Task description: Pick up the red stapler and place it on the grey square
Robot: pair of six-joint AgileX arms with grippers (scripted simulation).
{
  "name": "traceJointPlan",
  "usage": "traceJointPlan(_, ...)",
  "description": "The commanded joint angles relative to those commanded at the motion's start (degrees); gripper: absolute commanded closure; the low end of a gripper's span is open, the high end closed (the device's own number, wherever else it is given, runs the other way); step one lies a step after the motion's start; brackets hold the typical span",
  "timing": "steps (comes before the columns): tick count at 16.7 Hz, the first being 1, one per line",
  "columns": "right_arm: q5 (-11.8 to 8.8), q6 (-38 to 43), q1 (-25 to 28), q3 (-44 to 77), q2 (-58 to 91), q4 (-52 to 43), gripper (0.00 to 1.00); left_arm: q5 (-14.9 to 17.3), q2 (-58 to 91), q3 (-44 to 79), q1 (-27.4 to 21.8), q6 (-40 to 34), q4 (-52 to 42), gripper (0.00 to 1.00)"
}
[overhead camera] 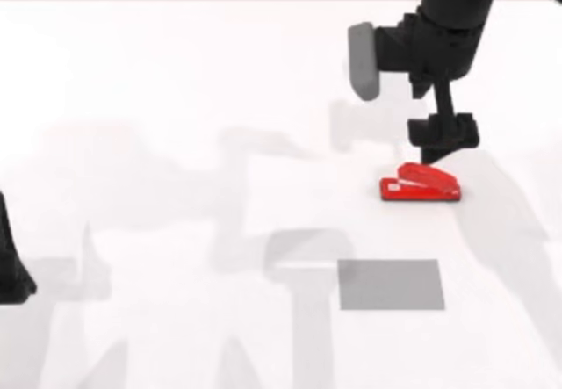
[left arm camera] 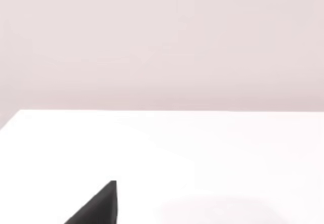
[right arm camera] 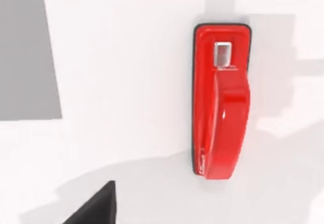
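Observation:
The red stapler (overhead camera: 420,184) lies flat on the white table, right of centre, its raised top toward the far side. In the right wrist view the red stapler (right arm camera: 221,100) shows full length with its small white mark near one end. My right gripper (overhead camera: 436,154) hangs open just above the stapler's far edge, not touching it; one dark finger (right arm camera: 98,209) shows, apart from the stapler. The grey square (overhead camera: 392,284) lies nearer the front, a short way below the stapler, with nothing on it. A corner of the grey square (right arm camera: 25,47) also shows in the right wrist view.
My left arm (overhead camera: 9,270) is parked at the table's left edge; one of its fingers (left arm camera: 98,209) shows over bare white table. A grey part of the right arm (overhead camera: 363,60) juts out over the back of the table. Pale irregular shadows cross the surface.

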Motion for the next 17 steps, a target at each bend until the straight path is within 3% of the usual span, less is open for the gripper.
traceJointPlan(8,0.0,0.2,0.3,-16.6,1.9,18.7,0.0,0.0,0.0,0.0,0.0,0.0,0.0,0.0)
traceJointPlan(13,0.0,0.2,0.3,-18.1,2.2,20.3,0.0,0.0,0.0,0.0,0.0,0.0,0.0,0.0)
traceJointPlan(17,0.0,0.2,0.3,-18.1,2.2,20.3,0.3,0.0,0.0,0.0,0.0,0.0,0.0,0.0)
